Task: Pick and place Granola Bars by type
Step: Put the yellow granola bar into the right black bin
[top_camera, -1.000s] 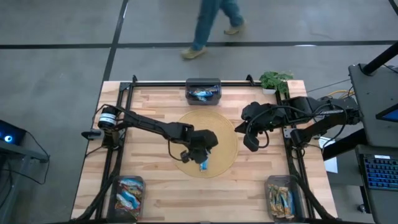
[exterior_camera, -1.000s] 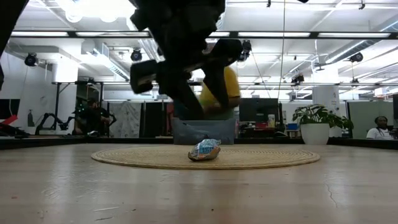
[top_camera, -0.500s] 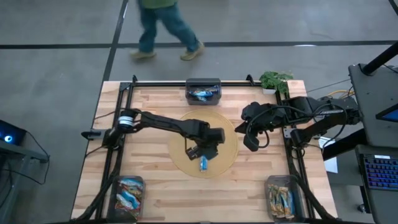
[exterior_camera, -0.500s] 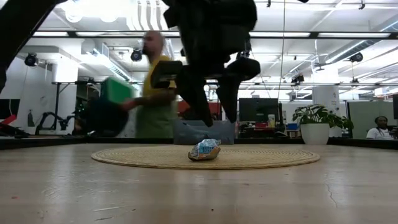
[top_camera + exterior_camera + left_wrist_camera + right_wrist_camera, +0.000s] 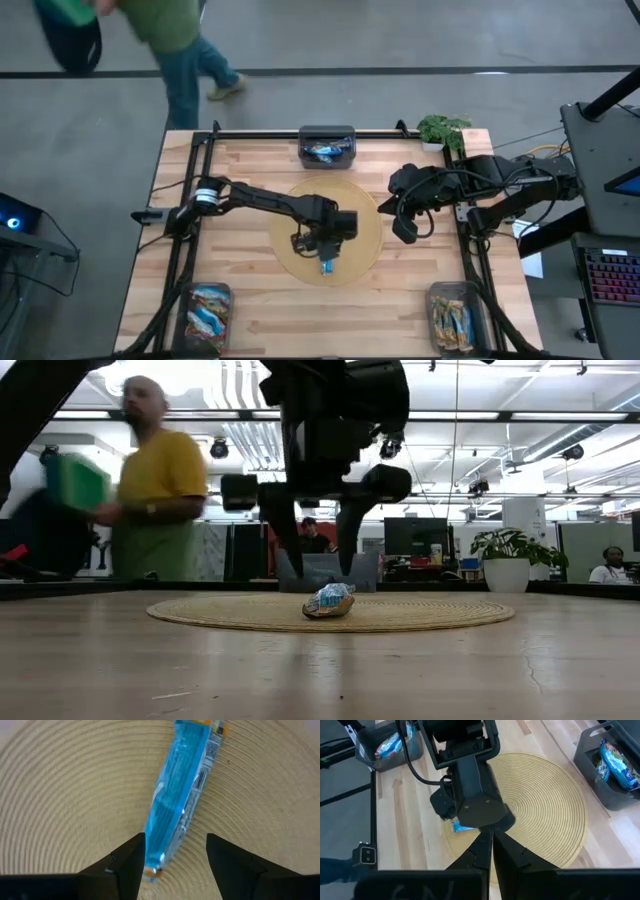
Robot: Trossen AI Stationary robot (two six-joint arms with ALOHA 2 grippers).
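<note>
Directly over blue bar (image 5: 179, 800), open left gripper (image 5: 174, 862).

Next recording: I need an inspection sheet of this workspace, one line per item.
Surface: wooden table with a round woven mat.
Job's things: one blue bar on the mat; more bars in three grey bins, far edge and both near corners.
Clutter: potted plant at a far corner.
Grippers: left pincer open, over the blue bar; right pincer shut, beside the mat.
Cables: black cables along the right arm.
Surroundings: a person on the floor beyond the table.
</note>
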